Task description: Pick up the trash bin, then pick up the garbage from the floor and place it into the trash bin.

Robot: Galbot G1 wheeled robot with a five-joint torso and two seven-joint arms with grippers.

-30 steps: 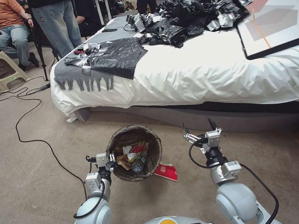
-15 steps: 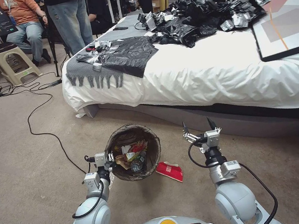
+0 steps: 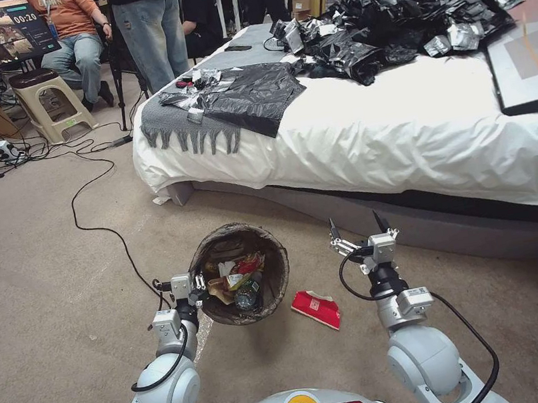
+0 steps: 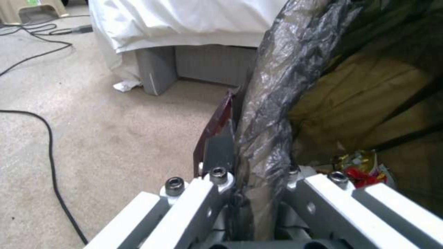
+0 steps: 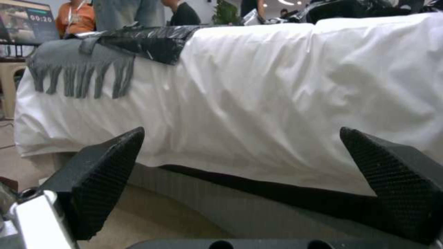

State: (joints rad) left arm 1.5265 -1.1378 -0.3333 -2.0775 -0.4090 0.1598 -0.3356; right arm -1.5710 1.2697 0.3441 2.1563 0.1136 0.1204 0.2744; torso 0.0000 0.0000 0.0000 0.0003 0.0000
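The flat red packet point(image 3: 316, 308) lies on the beige short-pile carpet point(image 3: 44, 275), between the grippers, long axis slanting, nearer the right gripper point(image 3: 354, 228), whose black textured fingers point(image 5: 99, 180) gape empty. The left gripper point(image 3: 197, 286) pinches the crinkly liner rim of the small round bag-lined bin point(image 3: 274, 281).

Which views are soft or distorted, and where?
Head view: wide-angle bowing of the bed edge, otherwise sharp. Left wrist view: left pincer clamps the trash bin liner, near parts soft. Right wrist view: the open right pincer has blurred fingertips.
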